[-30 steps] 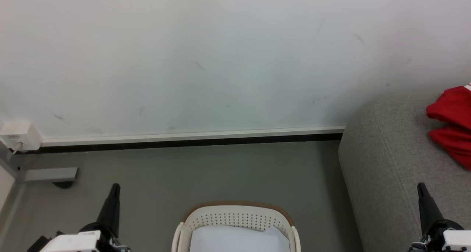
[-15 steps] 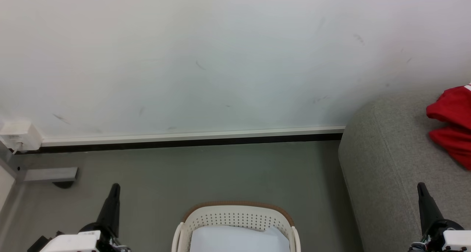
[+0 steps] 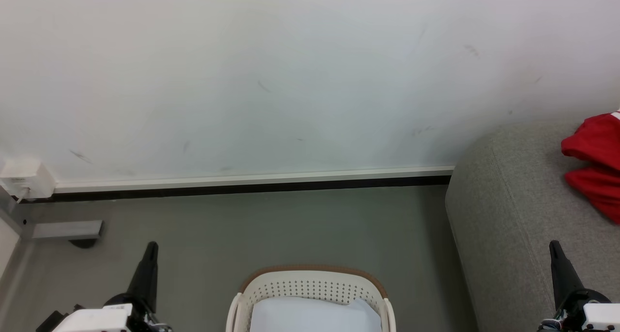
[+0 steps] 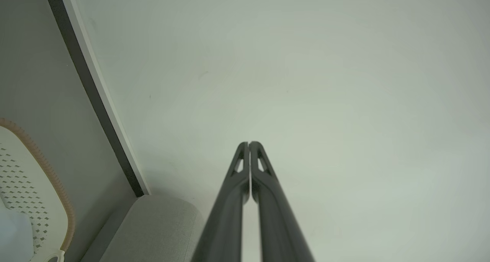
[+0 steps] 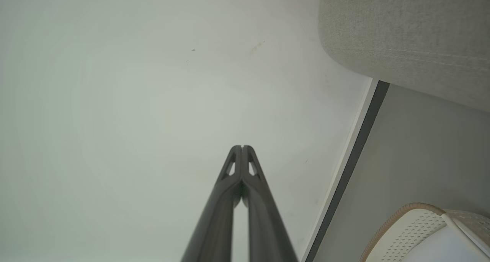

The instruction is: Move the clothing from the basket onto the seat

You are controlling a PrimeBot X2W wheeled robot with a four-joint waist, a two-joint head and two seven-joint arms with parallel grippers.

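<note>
Red clothing (image 3: 593, 165) lies bunched on the grey seat (image 3: 503, 211) at the right edge of the head view. The cream basket (image 3: 312, 286) with a brown rim sits on the floor at bottom centre, a pale white-blue lining visible inside it. My left gripper (image 3: 151, 247) points up at the lower left, beside the basket, shut and holding nothing. My right gripper (image 3: 553, 245) rises at the lower right in front of the seat, also shut and holding nothing. In the wrist views, both the left gripper (image 4: 249, 143) and the right gripper (image 5: 242, 147) show their fingertips pressed together, facing the wall.
A white wall with a white-and-black baseboard (image 3: 252, 182) runs across behind the basket. A white box (image 3: 24, 177) with a cable and a grey bracket (image 3: 65, 229) sit at the far left. Grey floor (image 3: 271, 230) lies between basket and wall.
</note>
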